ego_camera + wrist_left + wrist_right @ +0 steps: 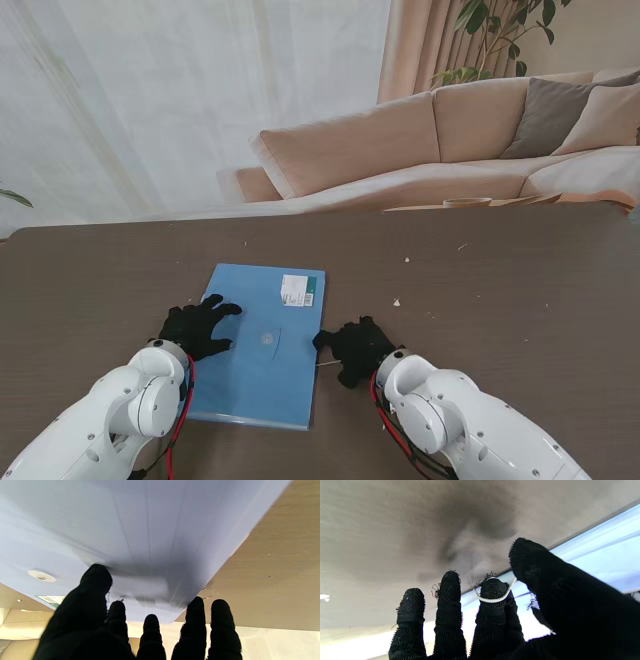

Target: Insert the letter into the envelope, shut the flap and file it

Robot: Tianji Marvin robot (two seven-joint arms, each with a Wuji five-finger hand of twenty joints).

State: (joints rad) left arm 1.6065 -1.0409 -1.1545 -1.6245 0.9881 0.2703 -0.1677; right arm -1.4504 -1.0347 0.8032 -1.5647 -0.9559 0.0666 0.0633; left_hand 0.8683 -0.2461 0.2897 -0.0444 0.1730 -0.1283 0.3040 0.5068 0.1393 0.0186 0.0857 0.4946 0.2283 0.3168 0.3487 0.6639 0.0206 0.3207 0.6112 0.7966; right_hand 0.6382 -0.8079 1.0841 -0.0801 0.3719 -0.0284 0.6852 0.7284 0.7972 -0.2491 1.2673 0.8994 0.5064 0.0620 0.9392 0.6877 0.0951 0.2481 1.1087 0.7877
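My left hand (197, 330) presses spread fingers on the flat blue plastic envelope (262, 345) near the table's (520, 290) near edge; my right hand (353, 347) is closing on its white string (495, 597). Closing step, I judge; next, wind carefully.

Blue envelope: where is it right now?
In the stand's view the blue envelope lies flat on the table, near me, between the left hand, resting on its left edge, and the right hand beside its right edge.
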